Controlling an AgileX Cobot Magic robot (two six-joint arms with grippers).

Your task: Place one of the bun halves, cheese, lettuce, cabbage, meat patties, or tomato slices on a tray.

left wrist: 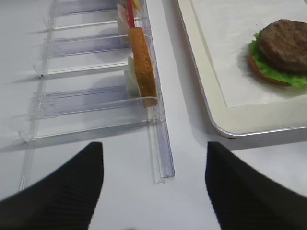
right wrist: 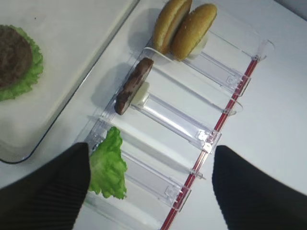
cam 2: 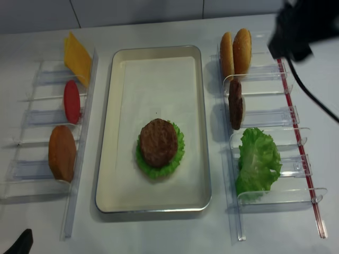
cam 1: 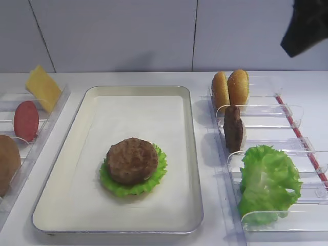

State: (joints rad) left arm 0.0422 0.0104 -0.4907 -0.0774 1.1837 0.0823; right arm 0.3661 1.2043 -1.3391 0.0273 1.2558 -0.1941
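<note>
Right tool (right wrist: pixel 151 184) spread wide, empty, fingers cropped, above lettuce (right wrist: pixel 109 167); patty (cam 1: pixel 132 160) apparently hides a bun on tray (cam 1: pixel 192 154); left tool (left wrist: pixel 153 187) likewise wide.

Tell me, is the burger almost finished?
Not yet. On the tray a patty already sits on lettuce, with something reddish underneath. Nothing is in hand: both grippers, right and left, are open and empty. The cheese, tomato and buns wait in the racks.

Brown patty (cam 1: pixel 132 160) on green lettuce (cam 1: pixel 155 177) — cream tray (cam 1: pixel 190 154).
</note>
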